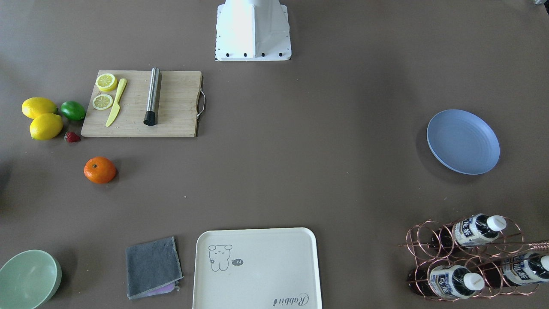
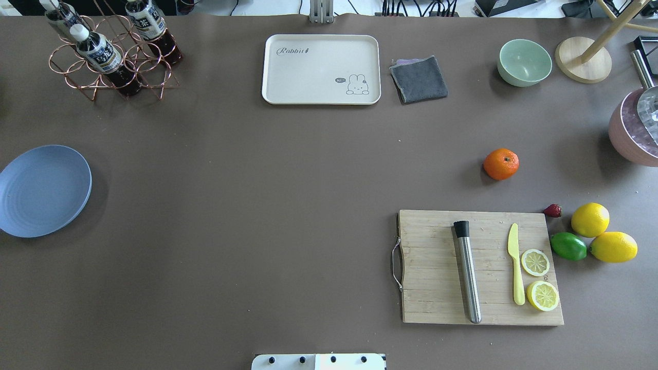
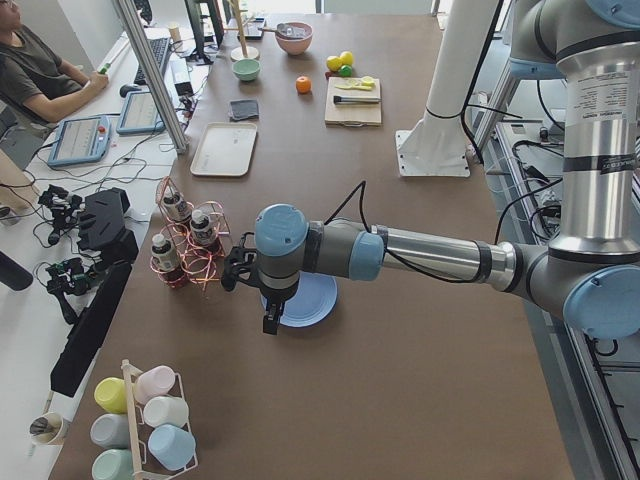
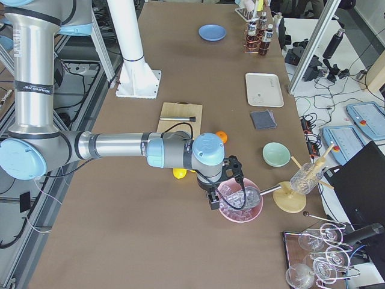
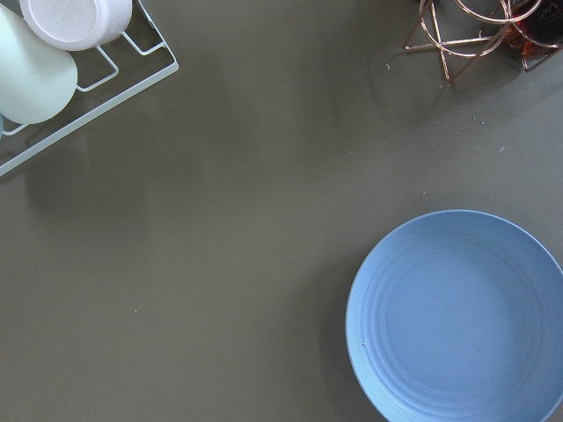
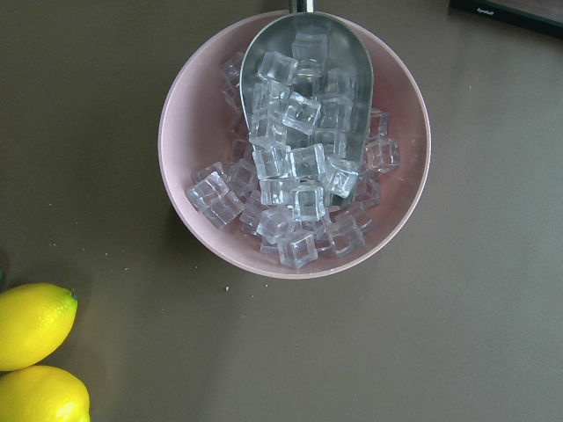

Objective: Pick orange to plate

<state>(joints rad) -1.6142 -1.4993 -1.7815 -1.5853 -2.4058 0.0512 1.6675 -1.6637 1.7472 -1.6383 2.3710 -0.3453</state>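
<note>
The orange lies alone on the brown table, on the far side of the cutting board from the robot's base, on my right-hand side. The blue-grey plate sits empty at the far left end and also fills the lower right of the left wrist view. My left gripper hangs above the plate's edge and my right gripper hovers over a pink bowl of ice. Both show only in the side views, so I cannot tell if they are open or shut.
A wooden cutting board carries a steel muddler, a yellow knife and lemon slices. Two lemons, a lime and a strawberry lie beside it. A cream tray, grey cloth, green bowl, bottle rack and ice bowl ring the table.
</note>
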